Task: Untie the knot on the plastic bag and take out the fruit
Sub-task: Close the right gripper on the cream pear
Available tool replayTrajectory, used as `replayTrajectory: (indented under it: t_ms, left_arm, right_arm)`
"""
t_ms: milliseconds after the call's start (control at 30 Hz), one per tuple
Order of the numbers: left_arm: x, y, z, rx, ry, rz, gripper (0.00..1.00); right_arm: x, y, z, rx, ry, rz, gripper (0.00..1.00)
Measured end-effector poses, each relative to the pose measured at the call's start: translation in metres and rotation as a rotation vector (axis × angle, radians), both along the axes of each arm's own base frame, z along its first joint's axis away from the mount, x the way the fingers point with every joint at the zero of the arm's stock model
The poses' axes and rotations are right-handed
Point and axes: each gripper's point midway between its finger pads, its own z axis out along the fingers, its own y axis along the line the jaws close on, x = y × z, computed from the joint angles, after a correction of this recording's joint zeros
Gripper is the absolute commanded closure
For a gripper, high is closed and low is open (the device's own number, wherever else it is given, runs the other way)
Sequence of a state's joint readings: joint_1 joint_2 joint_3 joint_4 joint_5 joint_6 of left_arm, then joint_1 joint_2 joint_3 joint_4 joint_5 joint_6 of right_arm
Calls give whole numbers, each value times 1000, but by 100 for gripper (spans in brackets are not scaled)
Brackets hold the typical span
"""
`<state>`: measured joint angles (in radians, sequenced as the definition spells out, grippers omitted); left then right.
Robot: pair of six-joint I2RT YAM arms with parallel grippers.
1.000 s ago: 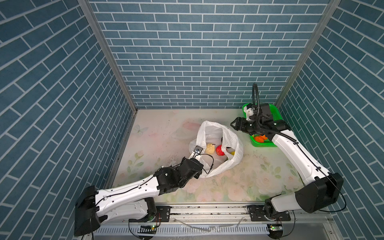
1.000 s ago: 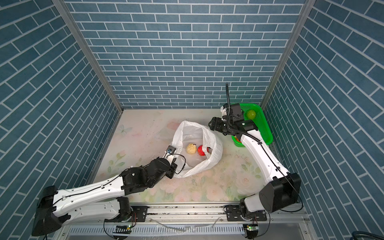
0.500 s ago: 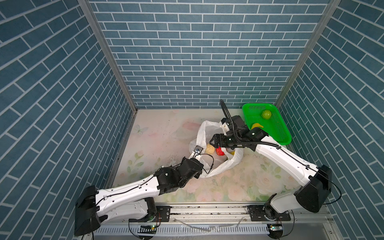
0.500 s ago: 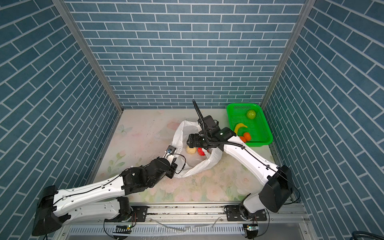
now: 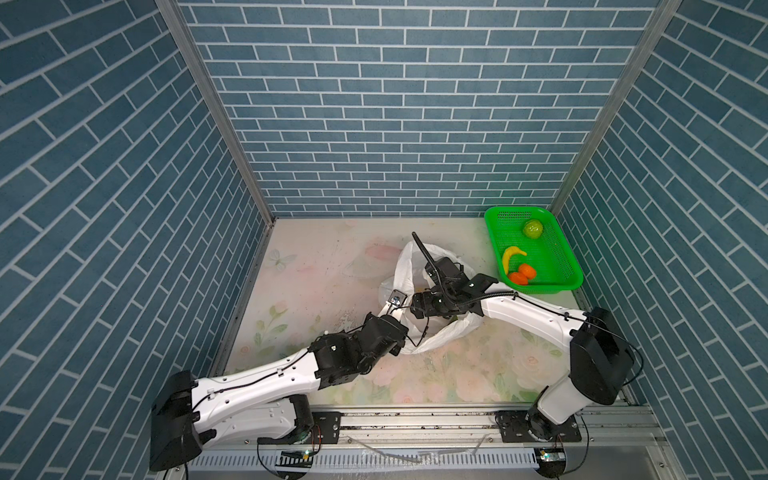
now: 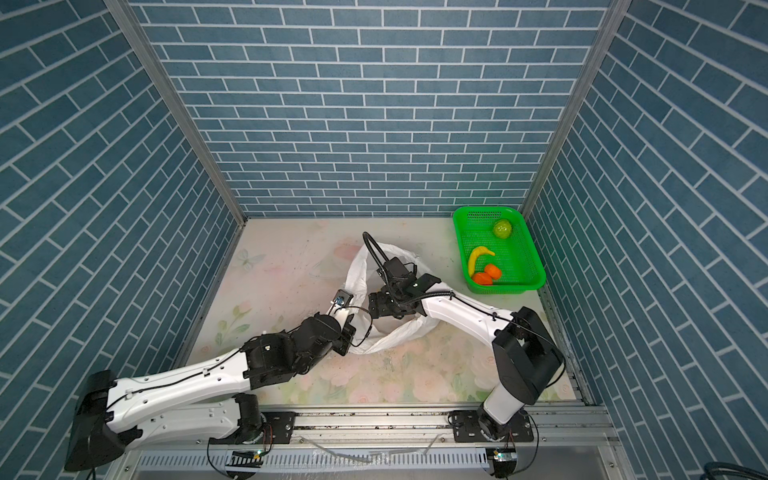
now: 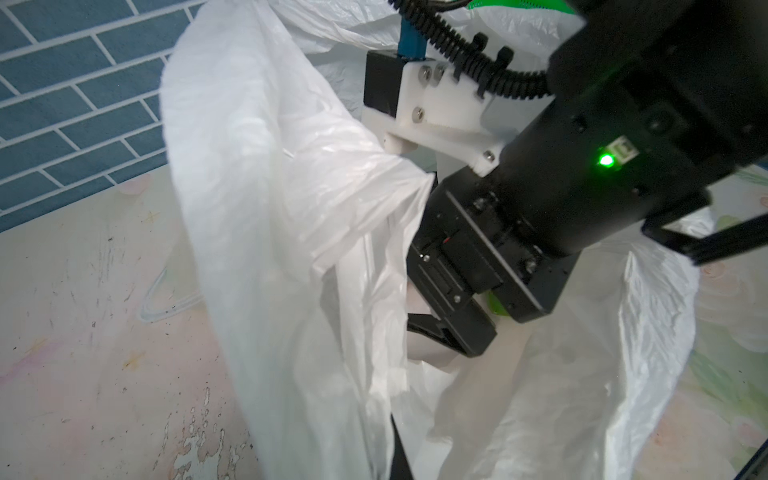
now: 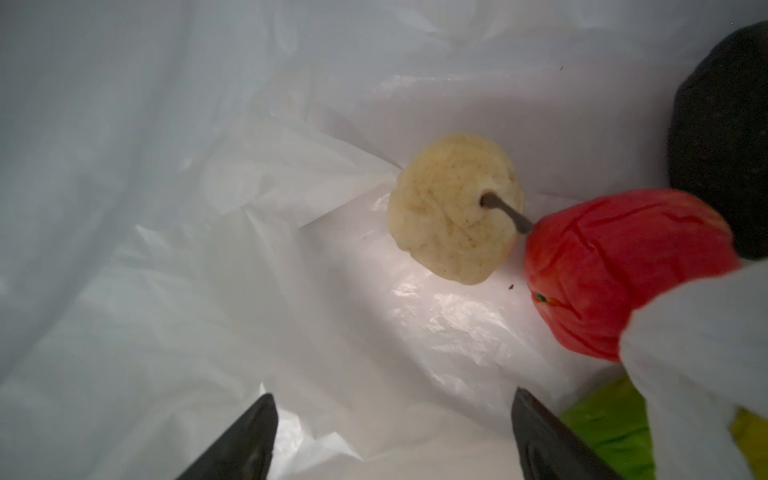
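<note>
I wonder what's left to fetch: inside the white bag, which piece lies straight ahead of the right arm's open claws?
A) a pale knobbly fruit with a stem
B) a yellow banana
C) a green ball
A: in the right wrist view the pale knobbly fruit lies on the plastic bag ahead of the open right gripper; the banana sits in the green basket.

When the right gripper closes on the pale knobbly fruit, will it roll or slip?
The pale fruit is roundish, so it may roll on the glossy plastic bag. Its rough, knobbly skin probably grips well. The red fruit at its stem may block it.
</note>
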<state>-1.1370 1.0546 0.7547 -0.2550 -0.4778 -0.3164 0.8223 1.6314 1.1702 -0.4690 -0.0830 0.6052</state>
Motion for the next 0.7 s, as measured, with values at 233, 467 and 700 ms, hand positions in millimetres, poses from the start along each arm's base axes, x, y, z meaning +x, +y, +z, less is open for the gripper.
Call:
replayTrajectory:
  t_ms: [233,467,700]
  left_arm:
    - [0,-1,-2,7,3,0,100]
    - [1,-2,-5,12,6,0,100]
    - [2,-4,1,1,1,0,100]
  right_arm:
    - [20,5,-35,-59,-24,-36,11]
    - [37,5,-60,-116,-41,-84,11]
    - [51,6,-64,-119,-86,-113,11]
